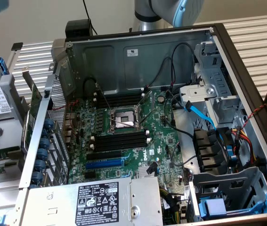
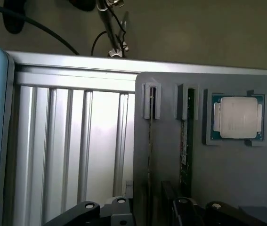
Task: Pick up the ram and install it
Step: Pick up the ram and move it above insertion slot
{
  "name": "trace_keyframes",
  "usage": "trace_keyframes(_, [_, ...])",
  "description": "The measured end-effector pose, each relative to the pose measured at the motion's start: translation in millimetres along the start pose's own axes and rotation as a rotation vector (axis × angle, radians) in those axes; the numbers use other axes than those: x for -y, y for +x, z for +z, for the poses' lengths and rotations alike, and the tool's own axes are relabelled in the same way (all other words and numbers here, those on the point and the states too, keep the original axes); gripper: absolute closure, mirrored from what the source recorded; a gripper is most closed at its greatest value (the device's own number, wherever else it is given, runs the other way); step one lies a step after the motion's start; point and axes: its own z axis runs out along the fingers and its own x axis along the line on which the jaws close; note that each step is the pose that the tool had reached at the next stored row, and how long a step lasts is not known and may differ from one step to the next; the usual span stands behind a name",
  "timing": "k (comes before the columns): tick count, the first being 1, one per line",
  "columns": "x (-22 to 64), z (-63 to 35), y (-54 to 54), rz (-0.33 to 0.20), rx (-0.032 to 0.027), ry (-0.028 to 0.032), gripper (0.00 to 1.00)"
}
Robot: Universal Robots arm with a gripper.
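In the wrist view a grey holder block (image 2: 227, 174) carries two ram sticks standing on edge in its slots. One ram stick (image 2: 185, 146) is dark green with a pale label. The other ram stick (image 2: 150, 136) shows only its thin edge. My gripper (image 2: 149, 208) sits low over the block, open, its black fingers (image 2: 182, 206) on either side of the thin-edged stick and holding nothing. The exterior view shows the open computer case (image 1: 138, 56) with empty black memory sockets (image 1: 119, 141) beside the CPU socket (image 1: 123, 117). Only parts of the arm and gripper show there.
A CPU chip (image 2: 238, 117) lies in a recess of the holder block. Ribbed aluminium table (image 2: 76, 141) lies beside the block. In the case are a blue expansion slot (image 1: 104, 164), loose cables (image 1: 190, 136), a power supply (image 1: 100, 202) and drive cages (image 1: 227, 197).
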Motion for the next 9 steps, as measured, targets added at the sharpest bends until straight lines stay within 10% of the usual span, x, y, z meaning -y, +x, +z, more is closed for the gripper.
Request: trace_keyframes(9, [-0.3, 15.6, 0.0, 0.0, 0.0005, -0.0085, 0.64])
